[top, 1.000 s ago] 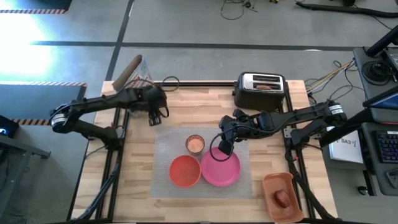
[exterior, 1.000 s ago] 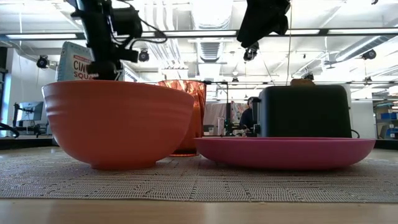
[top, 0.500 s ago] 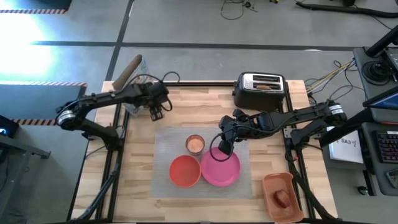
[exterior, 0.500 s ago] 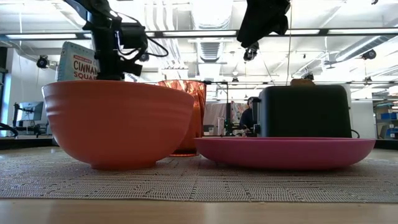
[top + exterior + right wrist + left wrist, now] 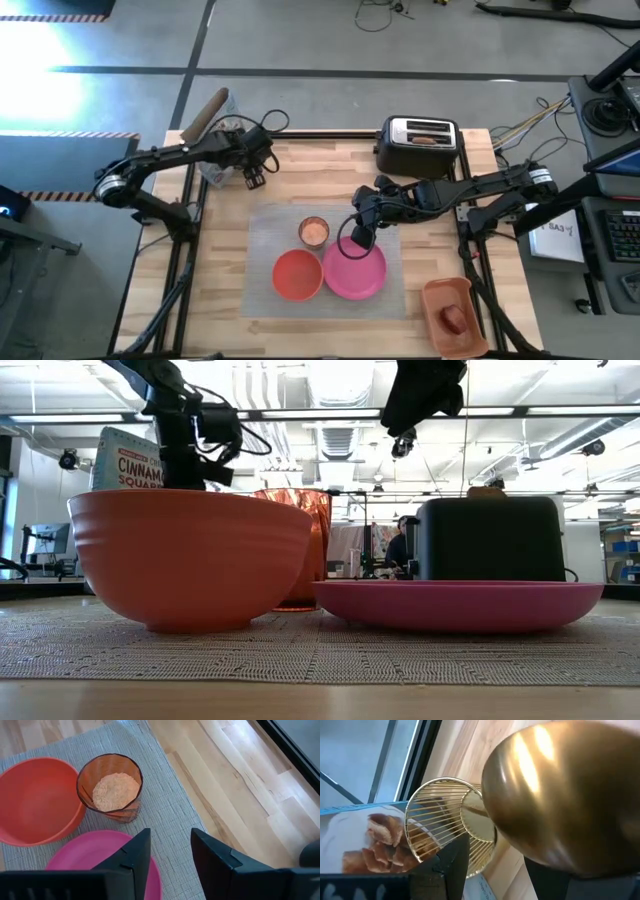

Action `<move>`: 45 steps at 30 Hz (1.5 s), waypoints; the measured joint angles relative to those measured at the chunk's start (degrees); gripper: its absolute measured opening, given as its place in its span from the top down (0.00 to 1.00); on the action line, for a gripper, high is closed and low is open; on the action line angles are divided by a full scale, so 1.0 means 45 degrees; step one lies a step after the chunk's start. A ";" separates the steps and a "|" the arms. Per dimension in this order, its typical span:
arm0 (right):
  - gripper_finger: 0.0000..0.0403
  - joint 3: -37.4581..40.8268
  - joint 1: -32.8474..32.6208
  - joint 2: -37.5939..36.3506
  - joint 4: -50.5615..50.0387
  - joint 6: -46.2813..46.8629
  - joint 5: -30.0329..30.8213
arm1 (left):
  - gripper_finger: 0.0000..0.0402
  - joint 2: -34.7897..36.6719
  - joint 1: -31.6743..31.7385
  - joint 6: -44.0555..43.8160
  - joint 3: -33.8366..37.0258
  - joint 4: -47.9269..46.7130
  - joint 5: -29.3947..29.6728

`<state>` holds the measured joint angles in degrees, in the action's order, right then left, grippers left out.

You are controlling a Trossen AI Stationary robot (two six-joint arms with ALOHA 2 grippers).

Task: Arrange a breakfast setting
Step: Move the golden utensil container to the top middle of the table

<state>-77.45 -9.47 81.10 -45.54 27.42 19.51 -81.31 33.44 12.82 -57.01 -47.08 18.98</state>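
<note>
On the grey mat (image 5: 265, 235) stand the pink plate (image 5: 356, 275), the red-orange bowl (image 5: 297, 275) and the clear cup (image 5: 314, 232), which holds pale crumbs. My left gripper (image 5: 255, 178) hangs over the table's far left, part open near the gold spoon (image 5: 560, 795), above a gold wire holder (image 5: 447, 825). My right gripper (image 5: 170, 847) hangs open over the plate's far rim with nothing between its fingers. A toast slice (image 5: 425, 140) sticks out of the toaster. The apple (image 5: 453, 318) lies on the orange tray. My left gripper has nothing between its two fingers, which point steeply down. The spoon's bowl (image 5: 555, 805) stands close before the wrist camera and hides part of one finger. The spoon stands in the wire holder.
The black-and-chrome toaster (image 5: 420, 150) stands at the far edge, right of centre. An orange tray (image 5: 452, 312) sits at the near right corner. A cereal box (image 5: 125, 460) stands at the far left corner beside the wire holder. Bare wood lies left of the mat.
My left gripper has swung toward the table's far edge, sinking a little and nearing the wire holder and cereal box.
</note>
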 joint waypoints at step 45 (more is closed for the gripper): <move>0.68 0.0000 0.0000 0.0000 0.0005 -0.0001 -0.0003 | 1.00 -0.0842 0.0139 -0.0630 -0.1422 0.0158 -0.2511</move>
<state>-77.45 -9.47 81.10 -45.52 27.41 19.50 -85.10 34.06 9.99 -63.41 -46.37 7.68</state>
